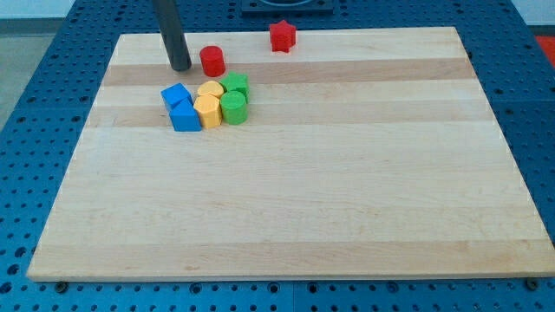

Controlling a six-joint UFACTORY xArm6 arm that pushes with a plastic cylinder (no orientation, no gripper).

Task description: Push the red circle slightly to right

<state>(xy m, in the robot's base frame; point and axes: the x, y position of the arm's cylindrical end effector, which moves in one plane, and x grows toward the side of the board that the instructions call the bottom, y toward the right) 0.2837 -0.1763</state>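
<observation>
One red circle [212, 61] sits near the table [347, 217] top edge, left of centre, just right of my tip [180, 67]; small gap btwn them, not touching as far as I can tell. No pincer on this rig, only the dark rod, so nothing is open, closed or held. Red star [282, 35] is further right, at the view's top, well apart from the circle. Below the circle is a tight cluster: blue blocks [180, 108], shapes unclear, on the left, yellow blocks [208, 104] in the middle, green blocks [234, 98] on the right, all touching or nearly. Judgement: circle looks like a small rigid puck, prob light, slides easily on smooth wood, not fragile. No taking hold possible; contact pt should be its left face, mid-height of the side wall, centred so it goes straight right w/o veering down toward the green blocks. Short gentle push only, since task says slightly; a round side may slip off the rod if hit off-centre.
</observation>
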